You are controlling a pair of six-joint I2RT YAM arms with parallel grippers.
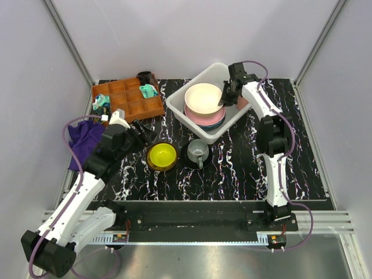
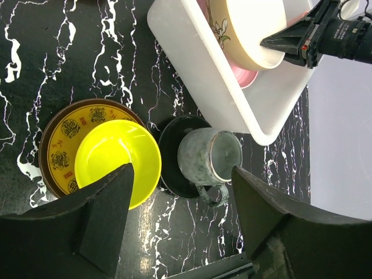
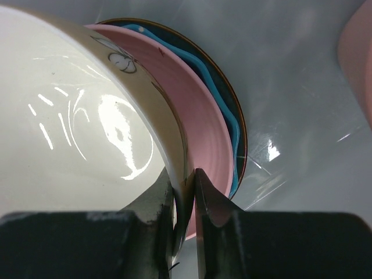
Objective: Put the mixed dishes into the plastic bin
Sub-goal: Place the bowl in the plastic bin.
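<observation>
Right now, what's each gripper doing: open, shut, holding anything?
Left gripper: open, holding nothing.
Right gripper: closed on the rim of the cream bowl.

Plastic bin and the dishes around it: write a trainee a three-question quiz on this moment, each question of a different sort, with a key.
1. True or false: the right pincer is shut on the rim of the cream bowl, which lies in the plastic bin.
2. The grey mug stands on: A the black saucer; B the purple cloth; C the wooden tray.
3. Which pincer hangs open and holds nothing?

Key: 1 true. 2 A. 3 the left pincer.
</observation>
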